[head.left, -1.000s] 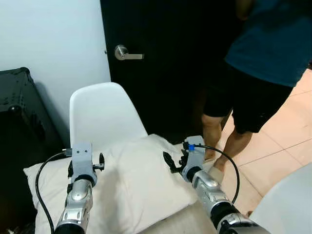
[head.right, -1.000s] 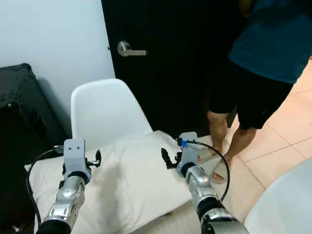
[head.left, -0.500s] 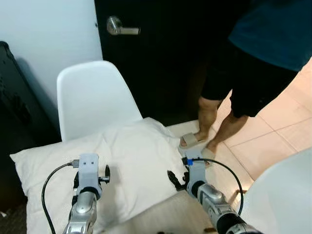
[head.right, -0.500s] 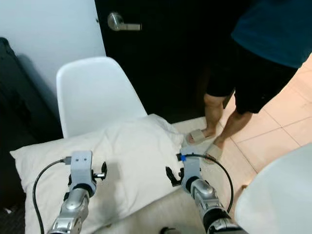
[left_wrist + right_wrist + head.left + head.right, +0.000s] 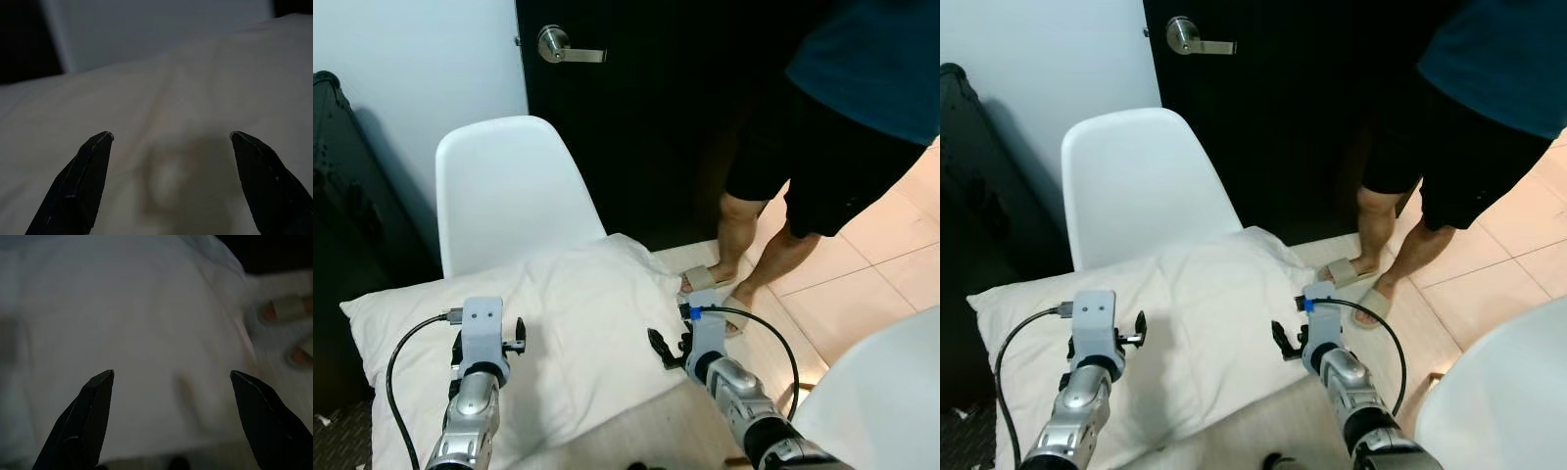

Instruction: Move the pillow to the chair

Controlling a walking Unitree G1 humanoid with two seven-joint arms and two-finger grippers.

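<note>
A large white pillow (image 5: 558, 333) lies across the seat of a white shell chair (image 5: 504, 191) that stands against the wall. My left gripper (image 5: 171, 142) hangs open just above the pillow's left part, its fingers (image 5: 80, 181) spread wide. At the pillow's right front edge my right gripper (image 5: 171, 379) is open too, with the pillow (image 5: 127, 323) under it and nothing between its fingers (image 5: 264, 416). Both silver arms (image 5: 475, 411) reach in from the near edge of the eye views.
A person in dark shorts and slippers (image 5: 803, 196) stands close on the right by a black door (image 5: 646, 117). A black case (image 5: 352, 225) stands at the left against the wall. A second white chair's edge (image 5: 881, 401) curves in at the near right. Tiled floor (image 5: 891, 264) lies beyond.
The camera has shifted a little, so the whole scene sits higher. Both grippers stay open above the pillow, drawn back near its front part.
</note>
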